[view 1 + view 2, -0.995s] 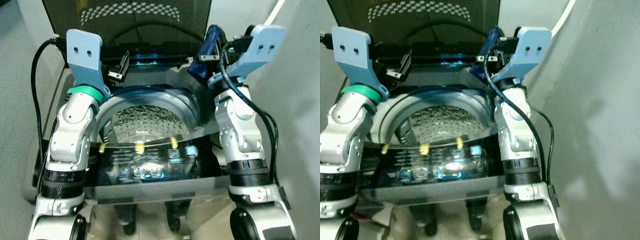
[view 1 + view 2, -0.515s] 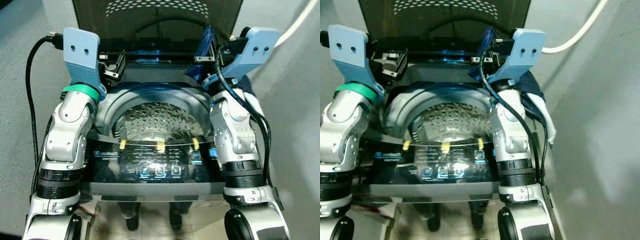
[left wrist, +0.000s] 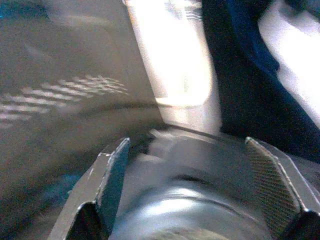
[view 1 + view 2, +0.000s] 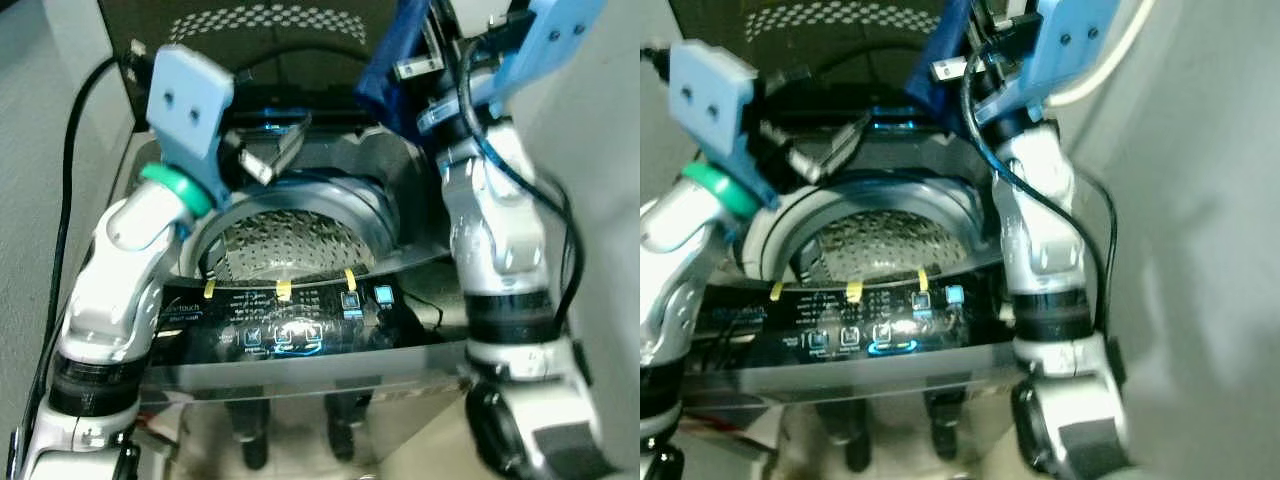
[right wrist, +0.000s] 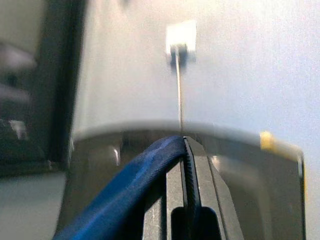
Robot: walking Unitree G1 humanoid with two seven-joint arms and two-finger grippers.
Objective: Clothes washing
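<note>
1. Far left: black cable [image 4: 68, 170] looping down beside the left arm, grey wall behind
2. Left gripper [image 4: 268, 152] raised over the back-left rim of the washing machine [image 4: 300, 372], fingers [image 3: 111, 172] spread wide, nothing between them; in its wrist view, dark blue fabric hanging beyond the far finger
3. Centre: top-loading machine with raised dark lid [image 4: 265, 45] showing a dotted pattern; round opening below, perforated steel drum [image 4: 285, 240] visible inside, no laundry made out in it
4. Front edge: glossy black control panel [image 4: 290, 322] with lit blue icons; three yellow tabs [image 4: 282, 291] along its upper edge, two small pale-blue squares just right of them
5. Right of centre: blue garment [image 4: 392, 65] held high above the machine's back-right corner, hanging down toward the rim, not in the drum
6. Right gripper [image 5: 186, 150] up near the top of the head views, fingers pressed together pinching a fold of the blue garment, cloth trailing off one side in its wrist view
7. Far right: pale wall [image 4: 1210, 200] close beside the right arm; white hose [image 4: 1090, 85] curving behind the wrist
</note>
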